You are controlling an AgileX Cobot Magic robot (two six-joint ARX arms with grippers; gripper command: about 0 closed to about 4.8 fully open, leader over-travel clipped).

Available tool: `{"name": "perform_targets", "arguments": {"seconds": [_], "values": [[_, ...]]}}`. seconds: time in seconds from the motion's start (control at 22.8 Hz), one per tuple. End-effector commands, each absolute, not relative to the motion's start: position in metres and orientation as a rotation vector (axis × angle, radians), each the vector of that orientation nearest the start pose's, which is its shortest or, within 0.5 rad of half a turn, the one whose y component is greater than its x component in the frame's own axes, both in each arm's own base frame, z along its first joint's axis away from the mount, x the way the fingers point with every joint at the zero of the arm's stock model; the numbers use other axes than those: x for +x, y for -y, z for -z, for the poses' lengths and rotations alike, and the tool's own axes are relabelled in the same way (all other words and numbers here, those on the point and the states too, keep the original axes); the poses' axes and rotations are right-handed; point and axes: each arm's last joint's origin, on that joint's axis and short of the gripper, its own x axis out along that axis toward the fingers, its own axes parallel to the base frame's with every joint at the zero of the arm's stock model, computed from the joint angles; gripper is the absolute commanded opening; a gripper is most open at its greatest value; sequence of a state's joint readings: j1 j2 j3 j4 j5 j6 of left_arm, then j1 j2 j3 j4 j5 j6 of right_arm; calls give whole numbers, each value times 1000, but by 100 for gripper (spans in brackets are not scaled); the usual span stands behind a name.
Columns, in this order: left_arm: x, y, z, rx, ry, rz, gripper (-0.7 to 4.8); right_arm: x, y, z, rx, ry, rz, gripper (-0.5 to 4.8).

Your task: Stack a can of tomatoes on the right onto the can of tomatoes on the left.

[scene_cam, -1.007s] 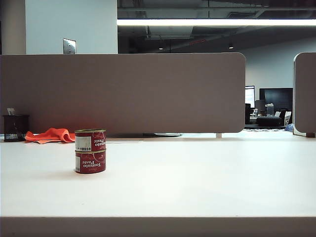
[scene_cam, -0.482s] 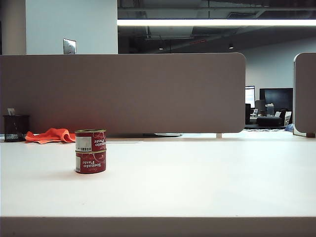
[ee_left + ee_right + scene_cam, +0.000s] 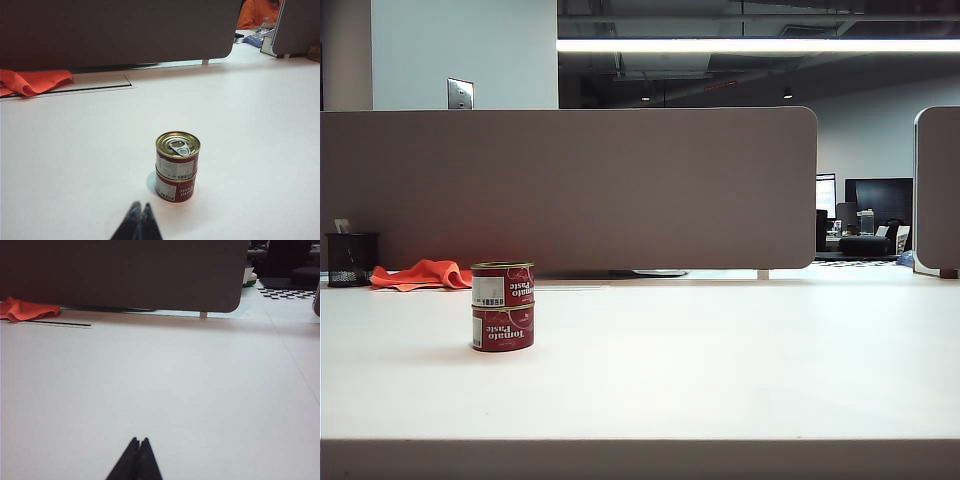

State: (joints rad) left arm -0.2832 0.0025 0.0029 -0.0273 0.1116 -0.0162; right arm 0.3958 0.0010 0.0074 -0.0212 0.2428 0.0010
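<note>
Stack unchanged over the last second — upper can (image 3: 502,284) sits squarely on lower can (image 3: 503,328), left on the table (image 3: 720,360). I read left gripper (image 3: 139,212) and right gripper (image 3: 138,447) clenched, empty, apparently well back; task done.

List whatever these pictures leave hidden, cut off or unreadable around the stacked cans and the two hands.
- Left hand: left wrist view, cut off by the picture's edge; only the shut fingertips show.
- Right hand: right wrist view, likewise cut off, shut.
- Both hands: absent from the exterior view.
- Bottom can: its lid is covered by the top can.
- Barcode print on the top can: exterior view, too small to read.
</note>
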Motion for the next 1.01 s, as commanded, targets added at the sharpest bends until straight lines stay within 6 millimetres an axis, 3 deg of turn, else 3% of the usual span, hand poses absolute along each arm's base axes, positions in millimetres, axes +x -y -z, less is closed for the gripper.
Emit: {"name": "perform_targets", "arguments": {"seconds": [0.04,0.18,0.35,0.61,1.01], "values": [[93,30,-163,-13,-21,391,-5,92,-31,-165,0,2,-151,-6],[93,30,-163,-13,-21,391,-5,92,-31,-165,0,2,-151,-6],[94,27,-165,-31,-3,263,-5,92,-31,-165,0,2,-151,-6],[97,9,-171,-52,64,47,-5,92,-31,-165,0,2,-151,-6],[97,-5,-171,-46,66,-101,-5,92,-31,-165,0,2,-151,-6]]}}
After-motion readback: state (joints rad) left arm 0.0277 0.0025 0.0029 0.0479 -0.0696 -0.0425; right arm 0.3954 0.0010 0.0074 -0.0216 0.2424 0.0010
